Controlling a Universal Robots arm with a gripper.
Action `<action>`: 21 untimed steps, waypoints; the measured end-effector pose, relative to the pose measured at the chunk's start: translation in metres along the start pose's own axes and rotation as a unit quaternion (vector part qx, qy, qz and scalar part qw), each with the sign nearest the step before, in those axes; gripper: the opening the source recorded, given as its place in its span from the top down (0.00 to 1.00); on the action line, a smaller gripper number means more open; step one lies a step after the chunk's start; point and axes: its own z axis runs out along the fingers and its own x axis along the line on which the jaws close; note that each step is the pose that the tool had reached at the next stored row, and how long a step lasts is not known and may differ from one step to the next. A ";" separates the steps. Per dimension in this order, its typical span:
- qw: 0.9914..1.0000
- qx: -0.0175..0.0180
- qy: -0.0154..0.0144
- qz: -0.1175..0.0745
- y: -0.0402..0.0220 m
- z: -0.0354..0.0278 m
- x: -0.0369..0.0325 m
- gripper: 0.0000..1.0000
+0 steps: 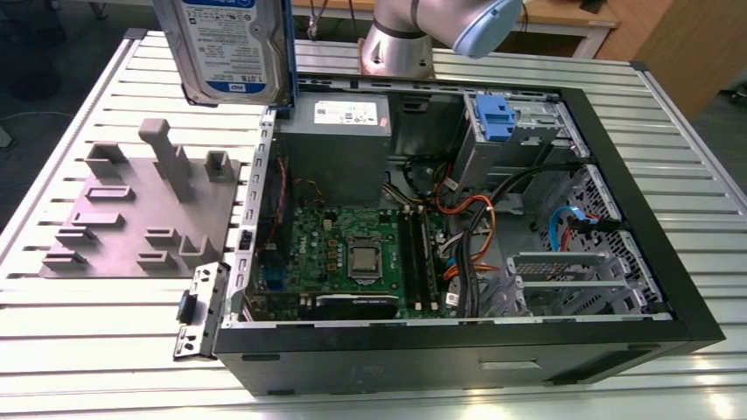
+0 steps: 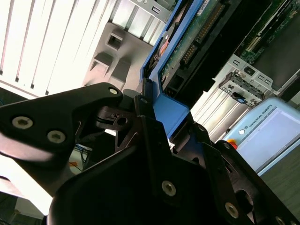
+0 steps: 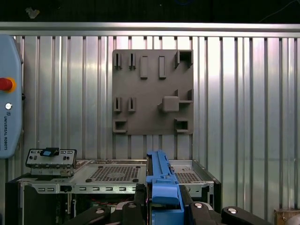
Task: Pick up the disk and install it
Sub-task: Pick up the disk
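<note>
Though cropped above, the disk [image 1: 227, 52] is gripped by the end effector [image 3: 163, 202].

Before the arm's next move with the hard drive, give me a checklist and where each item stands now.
1. Grip on the disk: ok, the gripper is shut on its blue bracket.
2. Disk clear of the grey fixture plate: ok, held in the air apart from it.
3. Computer case open: ok, inside exposed.
4. Drive cage with the blue latch free: cannot tell.
5. Cables clear of the cage: cannot tell, orange and black ones lie beside it.
</note>
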 end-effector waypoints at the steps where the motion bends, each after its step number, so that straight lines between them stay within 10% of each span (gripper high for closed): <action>1: 1.000 0.000 0.000 0.000 0.0000 0.0000 0.0000 0.63; 21: 1.000 0.000 0.000 0.000 -0.0055 0.0000 0.0020 0.63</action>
